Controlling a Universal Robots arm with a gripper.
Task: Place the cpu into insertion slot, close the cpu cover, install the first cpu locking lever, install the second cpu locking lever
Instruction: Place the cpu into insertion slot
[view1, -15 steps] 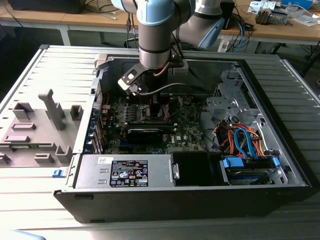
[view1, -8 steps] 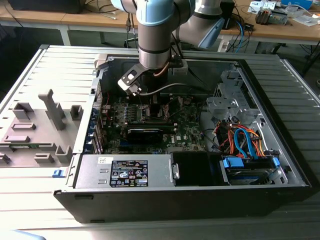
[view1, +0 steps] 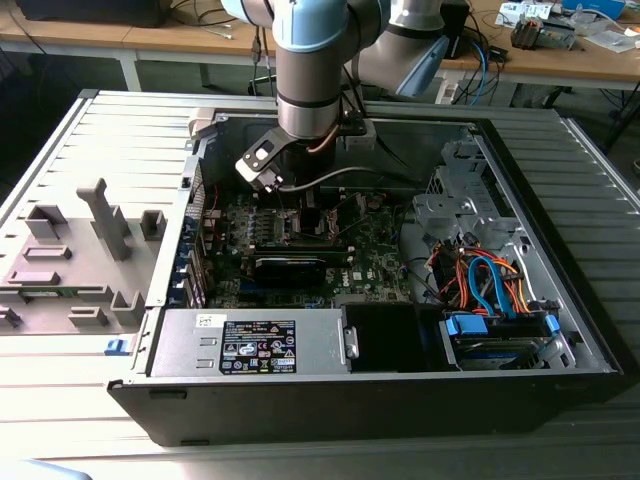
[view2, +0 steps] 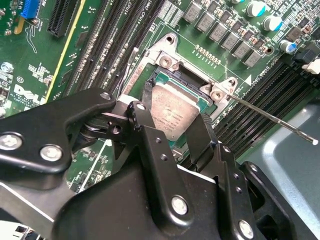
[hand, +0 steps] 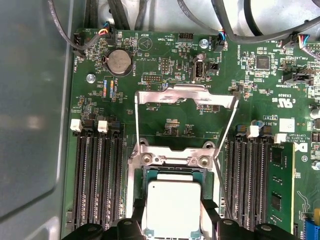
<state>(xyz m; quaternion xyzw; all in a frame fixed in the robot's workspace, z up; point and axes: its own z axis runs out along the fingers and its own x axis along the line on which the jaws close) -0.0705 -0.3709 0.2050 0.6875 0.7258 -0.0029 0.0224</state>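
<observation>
Wooden workbenches (view1: 560, 60) stood behind a grey ribbed platform (view1: 100, 130), on which a large black desktop computer case (view1: 400, 410) lay open on its side. The blue-and-grey robot arm (view1: 310, 60) reached down into it over the green motherboard (view1: 375, 250). The black two-fingered gripper (view2: 174, 107) was closed against two opposite edges of the cpu. The cpu cover (hand: 185, 95), a thin silvery metal frame with a square window, stood swung open beyond the socket. The insertion slot (hand: 172, 171), a dark square socket with a silvery border, sat between the long black memory slots (hand: 95, 180). The flat square silver-topped cpu (hand: 173, 200) lay in that slot; whether it was fully seated could not be told. A thin steel lever rod (view2: 270, 119) angled out from the socket's corner.
</observation>
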